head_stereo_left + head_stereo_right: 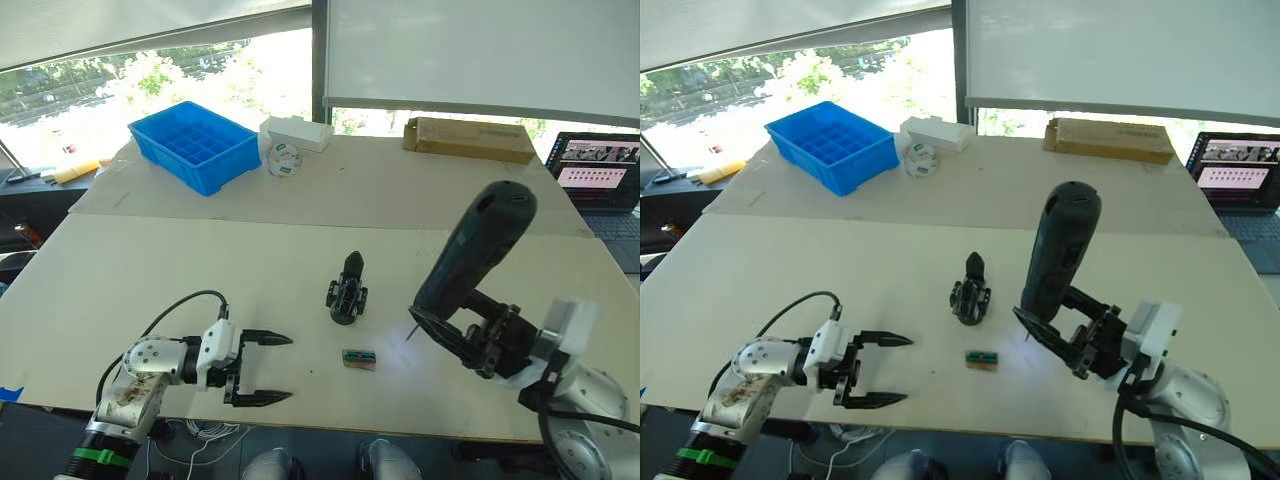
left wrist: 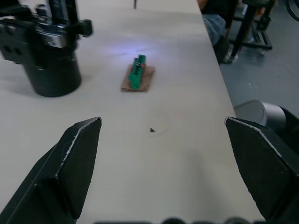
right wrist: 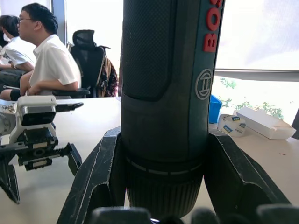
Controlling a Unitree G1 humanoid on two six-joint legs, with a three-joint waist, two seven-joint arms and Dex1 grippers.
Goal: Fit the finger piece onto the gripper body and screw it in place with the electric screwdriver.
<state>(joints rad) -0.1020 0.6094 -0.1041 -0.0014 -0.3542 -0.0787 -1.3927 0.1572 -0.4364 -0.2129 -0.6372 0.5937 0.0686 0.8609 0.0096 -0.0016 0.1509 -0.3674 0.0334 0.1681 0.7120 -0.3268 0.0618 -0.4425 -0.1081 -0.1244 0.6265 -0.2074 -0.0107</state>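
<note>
Screwdriver (image 1: 470, 250) sits clamped in your right gripper (image 1: 470, 340), bit down, just right of the gripper body (image 1: 346, 295); left gripper (image 1: 262, 368) gapes wide, empty

Table (image 1: 200, 270) w/ gripper body (image 1: 346, 290), green-topped block (image 1: 359, 359), blue tray (image 1: 195, 145).

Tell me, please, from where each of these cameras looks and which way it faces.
Left eye view: head, facing down over the table; both arms show.
Right eye view: same scene, sharing the gripper body and green-topped block.
Left wrist view: along the open left gripper toward that block and body.
Right wrist view: along the right gripper, shut on the electric screwdriver; seated people beyond.
</note>
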